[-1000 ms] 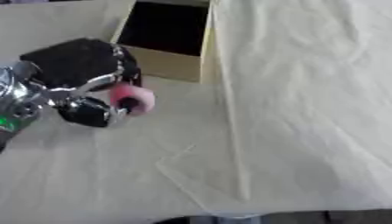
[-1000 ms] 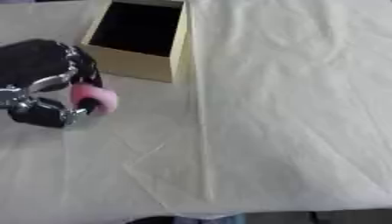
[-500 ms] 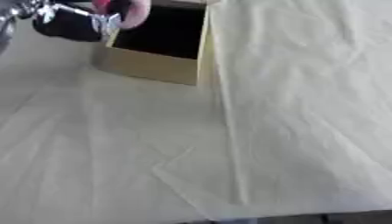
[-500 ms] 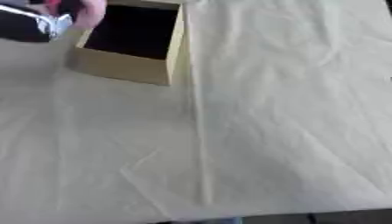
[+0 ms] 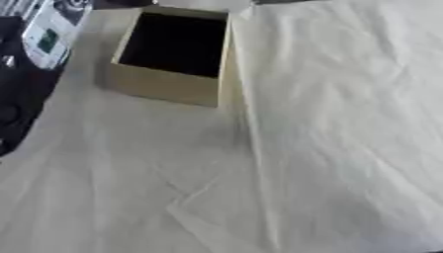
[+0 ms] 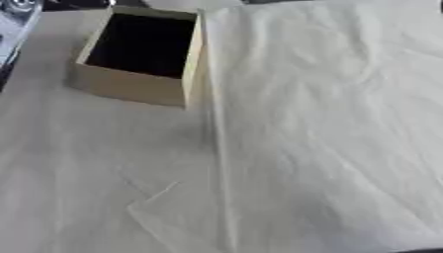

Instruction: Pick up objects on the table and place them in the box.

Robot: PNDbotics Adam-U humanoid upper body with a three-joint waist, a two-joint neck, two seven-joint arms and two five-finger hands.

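A pale cream cloth [image 5: 329, 123] covers the table, with soft creases and one long fold running from far to near. The tan box [image 5: 164, 84] sits far and to the left, open on top and dark inside. Part of the robot's left arm [image 5: 43, 34], black and silver, shows at the far left edge. I cannot tell how its hand is held. The right hand does not show.

box [image 5: 169, 84] far left on the table [image 5: 329, 123]; arm [image 5: 26, 64] left of it
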